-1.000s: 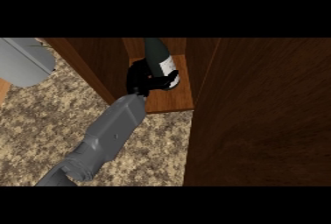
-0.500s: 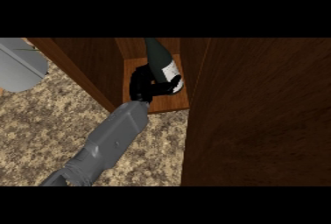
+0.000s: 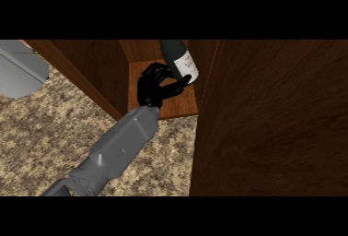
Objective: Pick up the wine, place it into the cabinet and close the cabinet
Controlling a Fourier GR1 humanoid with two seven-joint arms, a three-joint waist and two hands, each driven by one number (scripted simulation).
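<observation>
- My hand point(image 3: 158, 86) opens beside the wine bottle point(image 3: 179, 62) at upper centre, inside the open cabinet point(image 3: 178, 105), over its shelf.
- Glass: heavy, rigid, slick, breakable; I have let go of the wide labelled body.
- It probably touches the shelf; I can't tell.

We can read no text anywhere. The wine bottle point(image 3: 181, 62) carries a pale label point(image 3: 186, 66) with faint dark marks on it, but we cannot make out any words, brand or number there.
</observation>
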